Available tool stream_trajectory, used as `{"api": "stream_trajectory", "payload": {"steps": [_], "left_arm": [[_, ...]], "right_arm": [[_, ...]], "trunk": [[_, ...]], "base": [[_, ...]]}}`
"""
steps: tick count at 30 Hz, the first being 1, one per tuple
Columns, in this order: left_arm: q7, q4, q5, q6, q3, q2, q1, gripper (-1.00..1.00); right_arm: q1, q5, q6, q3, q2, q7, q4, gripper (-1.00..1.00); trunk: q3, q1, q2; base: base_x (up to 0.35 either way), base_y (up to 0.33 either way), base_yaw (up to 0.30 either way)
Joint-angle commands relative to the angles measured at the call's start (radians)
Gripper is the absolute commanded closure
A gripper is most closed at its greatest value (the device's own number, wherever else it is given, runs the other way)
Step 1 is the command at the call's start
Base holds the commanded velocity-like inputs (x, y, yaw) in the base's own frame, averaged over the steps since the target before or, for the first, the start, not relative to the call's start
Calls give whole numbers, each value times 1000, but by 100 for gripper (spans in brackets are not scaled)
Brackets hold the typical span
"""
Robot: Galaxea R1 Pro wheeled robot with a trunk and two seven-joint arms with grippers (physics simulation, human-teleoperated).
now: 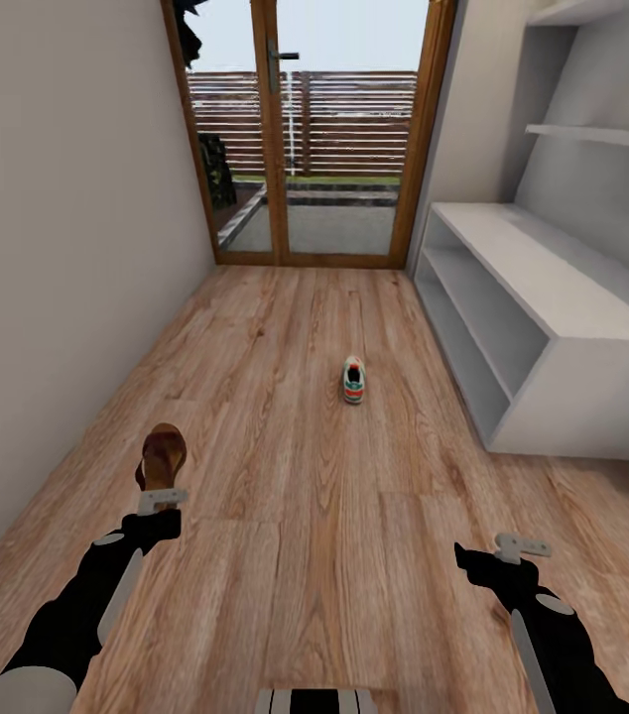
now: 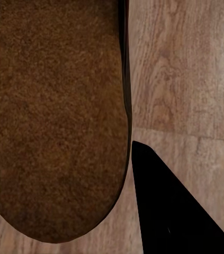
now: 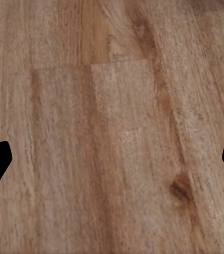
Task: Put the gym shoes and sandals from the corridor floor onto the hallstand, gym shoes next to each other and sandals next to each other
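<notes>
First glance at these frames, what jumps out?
A lone gym shoe sits mid-corridor on the wood floor, short of the glass door at the far end. The left gripper holds a brown sandal, whose sole looms large in the left wrist view. The white hallstand runs along the right wall with nothing visible on it; the right gripper hangs open over bare planks.

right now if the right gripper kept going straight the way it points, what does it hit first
Most likely the bare corridor floor: the right gripper looks straight along its open fingers at wood planks, with nothing between. How far off the floor lies is unclear.
</notes>
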Motion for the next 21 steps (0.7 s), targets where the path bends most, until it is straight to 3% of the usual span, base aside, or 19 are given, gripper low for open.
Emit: {"api": "stream_trajectory", "payload": {"steps": [1, 21], "left_arm": [[-2, -1, 6, 7, 1, 0, 0, 100], [-2, -35, 6, 7, -1, 0, 0, 100]], "right_arm": [[0, 1, 5, 0, 0, 0, -1, -100], [0, 1, 5, 0, 0, 0, -1, -100]], "trunk": [[1, 0, 0], [32, 0, 0]], "base": [[0, 0, 0], [1, 0, 0]]}}
